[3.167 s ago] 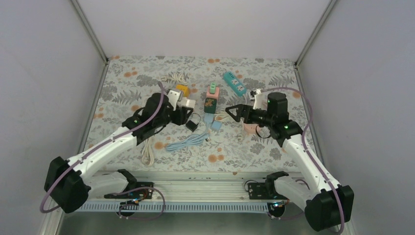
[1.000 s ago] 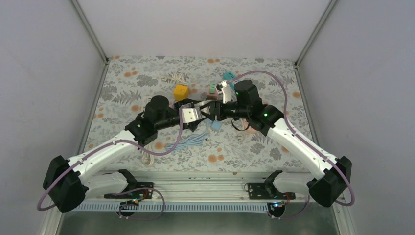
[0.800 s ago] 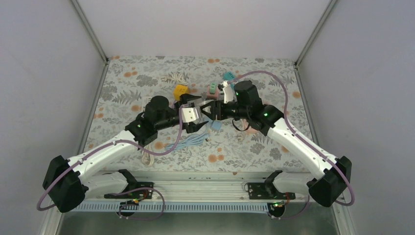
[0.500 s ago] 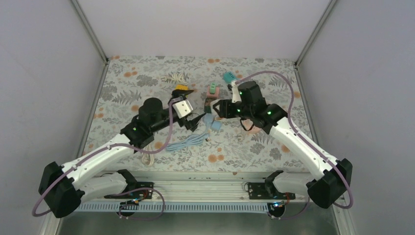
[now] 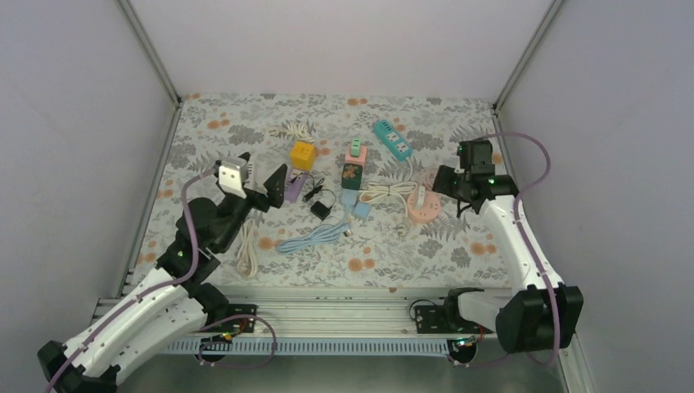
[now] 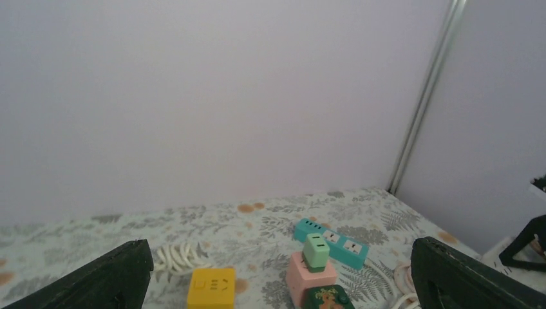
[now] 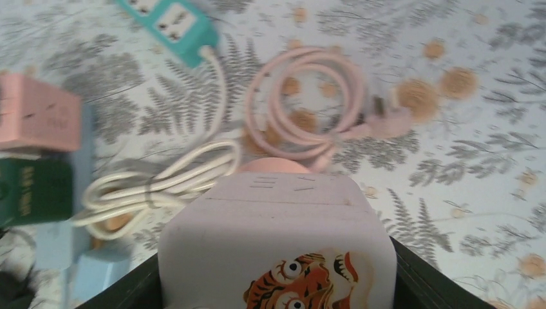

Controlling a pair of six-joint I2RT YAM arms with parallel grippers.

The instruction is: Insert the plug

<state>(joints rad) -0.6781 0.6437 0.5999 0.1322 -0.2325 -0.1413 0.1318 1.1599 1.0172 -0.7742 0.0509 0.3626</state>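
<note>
Two grippers — left gripper (image 6: 282, 257) spread wide, right gripper (image 7: 273, 283) clamped on smooth, rounded, tiger-print plug (image 7: 277, 212)

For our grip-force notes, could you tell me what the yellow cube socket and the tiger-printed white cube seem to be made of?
Yellow cube socket: likely moulded plastic, even matte colour. Tiger-printed white cube: probably smooth plastic, rounded edges, printed picture.
</note>
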